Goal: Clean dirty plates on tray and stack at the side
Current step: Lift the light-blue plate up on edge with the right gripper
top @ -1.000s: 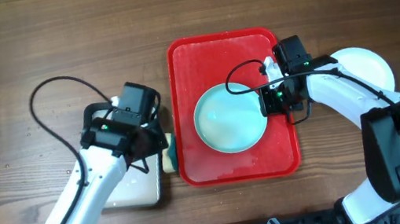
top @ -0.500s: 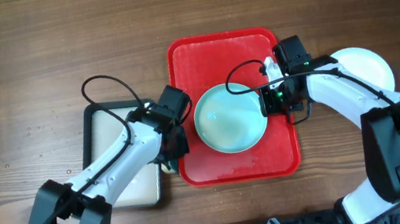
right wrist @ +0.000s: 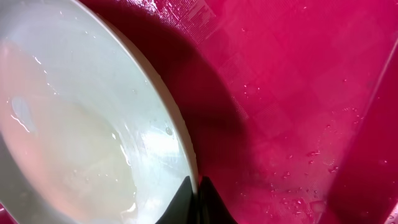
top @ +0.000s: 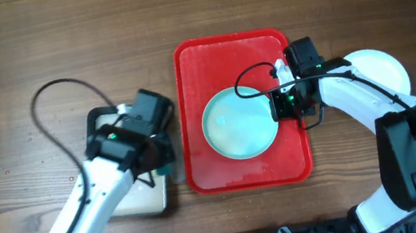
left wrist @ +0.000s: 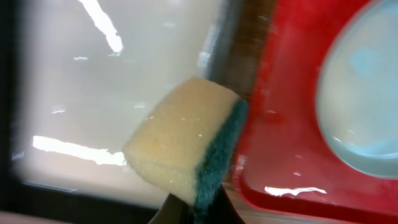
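Observation:
A pale blue plate (top: 238, 123) lies on the red tray (top: 208, 63). It looks wet and I see no red smear on it. My right gripper (top: 279, 106) is shut on its right rim; the rim shows between the fingertips in the right wrist view (right wrist: 196, 186), where the plate (right wrist: 74, 137) fills the left. My left gripper (top: 163, 163) is shut on a yellow and green sponge (left wrist: 186, 146), held over the right edge of the cream tray (left wrist: 93, 93), just left of the red tray (left wrist: 280, 124). A white plate (top: 382, 66) sits on the table at the right.
The dark-rimmed cream tray (top: 125, 197) lies left of the red tray, mostly under my left arm. A black cable (top: 48, 99) loops over the table at the left. Bare wooden table runs along the back.
My left arm is back close to where it was, holding the sponge over the cream tray's right edge. The right arm and the plate have not moved.

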Tool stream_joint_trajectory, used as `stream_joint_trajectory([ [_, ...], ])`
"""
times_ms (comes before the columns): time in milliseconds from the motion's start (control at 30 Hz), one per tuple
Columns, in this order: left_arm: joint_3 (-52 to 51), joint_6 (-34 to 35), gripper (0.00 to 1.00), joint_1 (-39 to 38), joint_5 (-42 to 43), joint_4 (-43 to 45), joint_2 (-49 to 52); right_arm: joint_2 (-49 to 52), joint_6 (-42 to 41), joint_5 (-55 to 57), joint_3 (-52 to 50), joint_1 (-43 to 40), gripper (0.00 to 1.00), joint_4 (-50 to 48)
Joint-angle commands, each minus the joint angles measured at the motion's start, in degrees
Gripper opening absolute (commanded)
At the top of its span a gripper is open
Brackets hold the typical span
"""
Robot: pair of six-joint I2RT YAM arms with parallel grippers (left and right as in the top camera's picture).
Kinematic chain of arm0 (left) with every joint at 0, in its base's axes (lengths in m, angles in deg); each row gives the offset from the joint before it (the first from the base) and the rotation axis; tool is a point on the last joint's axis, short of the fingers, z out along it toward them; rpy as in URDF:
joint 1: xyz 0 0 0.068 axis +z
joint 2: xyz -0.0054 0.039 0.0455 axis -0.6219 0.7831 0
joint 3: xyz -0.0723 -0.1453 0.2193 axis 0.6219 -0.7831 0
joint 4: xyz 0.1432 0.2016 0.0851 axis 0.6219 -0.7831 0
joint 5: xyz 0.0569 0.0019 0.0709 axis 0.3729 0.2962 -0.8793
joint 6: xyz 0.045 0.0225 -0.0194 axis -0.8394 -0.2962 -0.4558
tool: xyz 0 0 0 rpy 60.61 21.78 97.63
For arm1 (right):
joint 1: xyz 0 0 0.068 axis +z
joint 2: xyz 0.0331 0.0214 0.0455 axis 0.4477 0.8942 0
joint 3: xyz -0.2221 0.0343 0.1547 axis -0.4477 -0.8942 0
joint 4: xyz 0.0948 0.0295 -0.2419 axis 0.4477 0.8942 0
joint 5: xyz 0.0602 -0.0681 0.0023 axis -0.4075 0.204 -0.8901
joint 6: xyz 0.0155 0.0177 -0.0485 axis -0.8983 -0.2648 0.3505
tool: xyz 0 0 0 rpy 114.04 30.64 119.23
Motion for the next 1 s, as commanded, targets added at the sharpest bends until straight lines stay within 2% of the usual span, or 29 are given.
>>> stream_joint_trajectory([
  [0, -2.6, 0.5, 0.04, 5.1, -7.5, 0.0, 0.0, -1.5, -0.4, 0.3, -0.2, -0.4, 0.04, 0.1],
  [100, -6.5, -0.5, 0.04, 7.9, -6.0, 6.8, 2.3, -1.5, -0.5, 0.3, -0.2, -0.4, 0.05, 0.1],
  [133, -6.4, -2.2, 0.09, 8.3, -4.8, 7.5, 3.0, -1.5, -0.4, 0.3, -0.2, -0.4, 0.05, 0.1],
  [200, -5.6, -4.9, 0.27, 8.4, -1.5, 8.0, 2.9, -1.5, -0.2, 0.3, -0.2, -0.4, 0.09, -0.5],
  [267, -3.3, -4.9, 0.38, 8.4, 1.6, 7.1, 1.9, -1.5, -0.3, 0.3, -0.2, -0.4, 0.11, -2.6],
  [300, -2.1, -4.9, 0.45, 8.4, 2.4, 6.6, 1.2, -1.5, -0.5, 0.1, -0.2, -0.4, 0.11, -3.1],
  [333, -0.6, -4.9, 0.53, 8.4, 3.3, 5.9, 0.2, -1.5, -0.3, -1.7, -0.1, -0.4, 0.06, -3.2],
  [367, 0.6, -4.9, 0.66, 8.4, 3.8, 5.1, -0.8, -1.6, -0.2, -3.6, -0.1, -0.4, 0.04, -3.0],
  [400, 1.9, -4.9, 0.71, 8.4, 4.2, 4.4, -2.0, -2.0, -0.4, -4.2, -0.1, -0.4, 0.04, -2.4],
  [433, 2.9, -4.9, 0.77, 8.4, 4.6, 4.0, -3.5, -3.1, -0.4, -3.8, -0.1, -0.4, 0.04, -1.6],
  [500, 3.3, -4.9, 0.95, 8.4, 5.3, 4.0, -6.3, -7.3, -2.3, 1.2, -0.1, 0.4, 0.04, -0.3],
  [533, 3.3, -4.9, 1.0, 8.4, 5.3, 4.0, -7.9, -10.8, -3.4, 5.0, -0.1, 1.4, 0.04, 0.7],
  [700, 3.3, -4.9, 1.0, 8.4, 5.4, 4.0, -11.4, -24.8, -8.3, 31.1, -0.1, 10.7, 0.04, 4.0],
  [900, 3.3, -4.2, 1.0, 8.4, 5.5, 4.4, -11.2, -31.1, -9.4, 63.1, -0.1, 29.5, 0.04, 4.2],
  [967, 3.3, -4.2, 1.0, 8.4, 5.5, 4.4, -11.2, -31.2, -9.2, 70.6, -0.1, 35.1, 0.04, 4.5],
])
